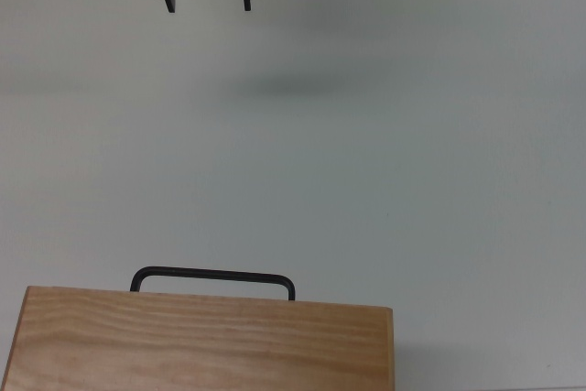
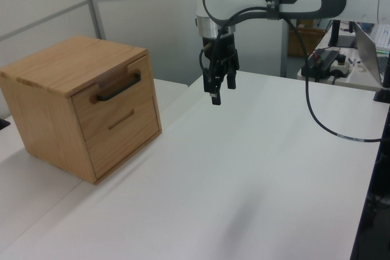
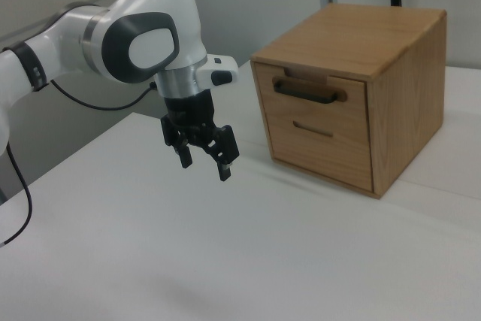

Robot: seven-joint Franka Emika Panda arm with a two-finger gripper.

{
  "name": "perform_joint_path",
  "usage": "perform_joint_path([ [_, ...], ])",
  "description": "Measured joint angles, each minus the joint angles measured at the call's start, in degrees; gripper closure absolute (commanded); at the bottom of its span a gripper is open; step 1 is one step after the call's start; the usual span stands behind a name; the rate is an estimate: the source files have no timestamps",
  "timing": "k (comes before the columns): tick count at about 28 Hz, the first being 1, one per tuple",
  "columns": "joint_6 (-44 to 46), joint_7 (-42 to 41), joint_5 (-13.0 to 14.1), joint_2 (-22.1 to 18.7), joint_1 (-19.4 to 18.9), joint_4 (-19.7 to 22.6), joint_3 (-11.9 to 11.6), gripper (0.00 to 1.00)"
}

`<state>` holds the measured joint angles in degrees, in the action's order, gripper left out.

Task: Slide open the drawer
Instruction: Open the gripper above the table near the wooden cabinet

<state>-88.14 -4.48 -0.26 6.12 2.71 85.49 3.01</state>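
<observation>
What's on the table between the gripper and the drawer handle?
Nothing: between the gripper and the handle lies only bare white table, clearest in the top view.

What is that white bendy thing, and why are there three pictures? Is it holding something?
The white thing is a robot arm. At its end is a black gripper, like two fingers, and they are open with nothing between them. It hangs in the air above a white table. The three pictures show one moment from three cameras: one looks down from above, the other two look from either side. On the table stands a wooden cabinet. Near its top is a drawer with a black handle. The drawer looks shut. The arm is meant to pull it open, but it is apart from the handle.
</observation>
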Motion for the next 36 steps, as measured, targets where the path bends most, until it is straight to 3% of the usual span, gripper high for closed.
perform_joint_path([
  [18,0.0,2.4,0.9,-0.3,0.0,0.0,0.0,0.0],
  [22,0.0,8.8,1.9,-0.4,0.0,0.0,0.0,0.0],
  [36,0.0,38.4,2.0,-0.4,0.2,0.0,-0.3,0.0],
])
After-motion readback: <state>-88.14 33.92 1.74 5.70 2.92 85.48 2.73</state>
